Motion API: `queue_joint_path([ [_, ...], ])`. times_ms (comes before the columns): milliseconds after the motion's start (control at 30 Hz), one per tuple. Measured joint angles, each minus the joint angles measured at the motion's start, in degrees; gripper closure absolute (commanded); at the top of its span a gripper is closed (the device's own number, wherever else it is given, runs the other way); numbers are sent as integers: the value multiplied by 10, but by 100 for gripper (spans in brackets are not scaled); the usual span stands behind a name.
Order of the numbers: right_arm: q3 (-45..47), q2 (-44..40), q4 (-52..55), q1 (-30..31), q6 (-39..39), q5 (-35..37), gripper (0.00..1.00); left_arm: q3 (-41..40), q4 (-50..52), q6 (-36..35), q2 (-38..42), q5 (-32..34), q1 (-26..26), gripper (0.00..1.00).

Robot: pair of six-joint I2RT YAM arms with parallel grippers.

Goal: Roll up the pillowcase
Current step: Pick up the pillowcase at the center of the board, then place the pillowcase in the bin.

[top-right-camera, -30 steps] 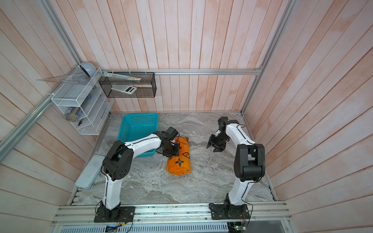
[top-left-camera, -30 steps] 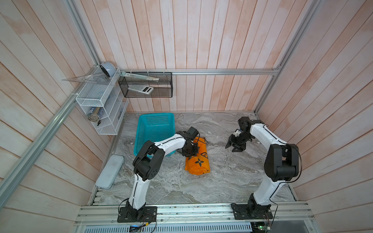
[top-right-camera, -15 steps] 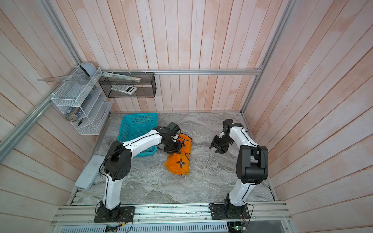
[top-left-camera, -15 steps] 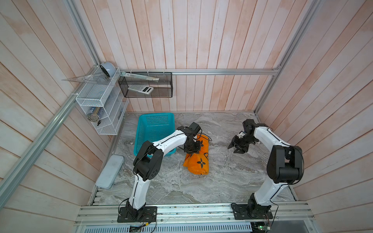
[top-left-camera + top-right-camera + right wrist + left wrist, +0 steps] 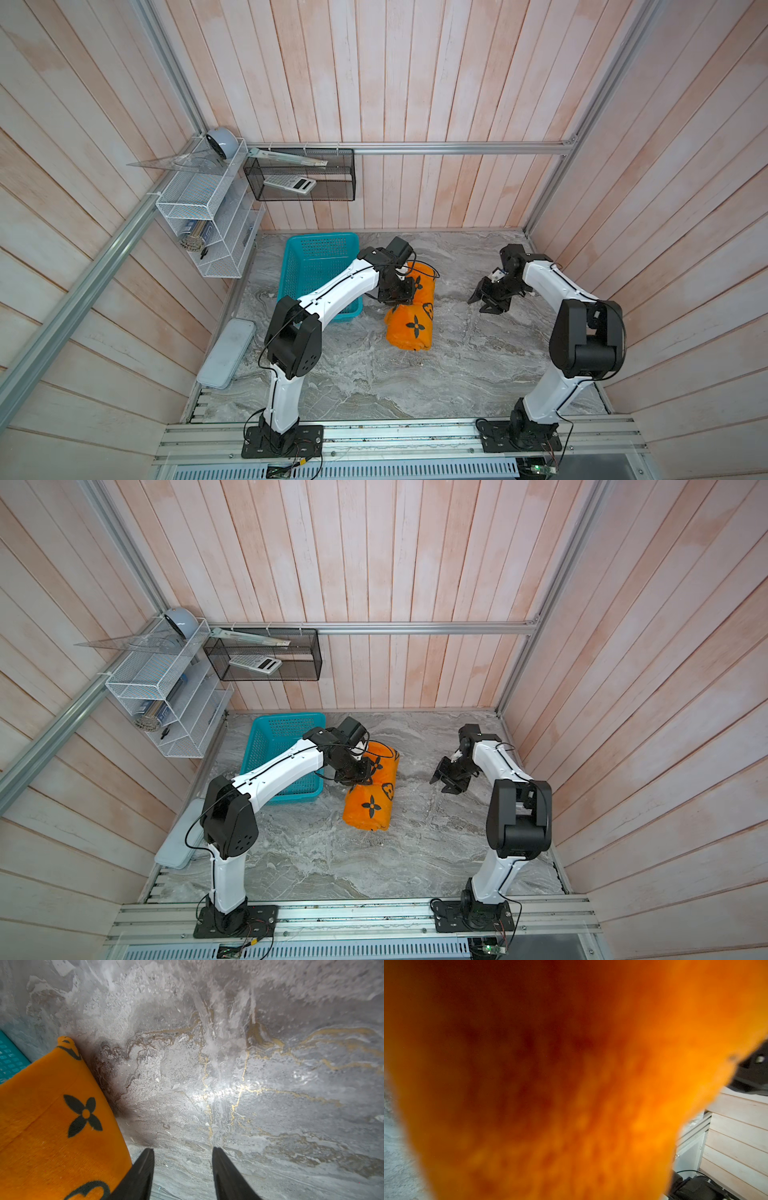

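Left end effector (image 5: 398, 293) is judged to be clenched on the middle of the pillowcase (image 5: 411, 328), a tight roll held above the worktop (image 5: 457, 374) just beside the teal basket (image 5: 321, 237). Within the last second the roll has been swung and clearly raised, so the rolling is taken as nearly done, while the right end effector (image 5: 182, 1149) is held beside the roll, jaws apart and empty. Left jaws are hidden: the left wrist view is filled with blurred orange, and the pinch is covered in both top views.
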State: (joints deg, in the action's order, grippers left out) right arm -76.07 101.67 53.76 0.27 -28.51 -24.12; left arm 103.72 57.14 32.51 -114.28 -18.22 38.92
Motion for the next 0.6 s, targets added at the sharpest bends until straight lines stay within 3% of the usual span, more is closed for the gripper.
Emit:
queue_joint_path([
  [300,-1,0,-2,0,0,0,50,0,-19,0,8,-26,-19,100],
  [600,-1,0,-2,0,0,0,50,0,-11,-25,57,-14,-80,100],
])
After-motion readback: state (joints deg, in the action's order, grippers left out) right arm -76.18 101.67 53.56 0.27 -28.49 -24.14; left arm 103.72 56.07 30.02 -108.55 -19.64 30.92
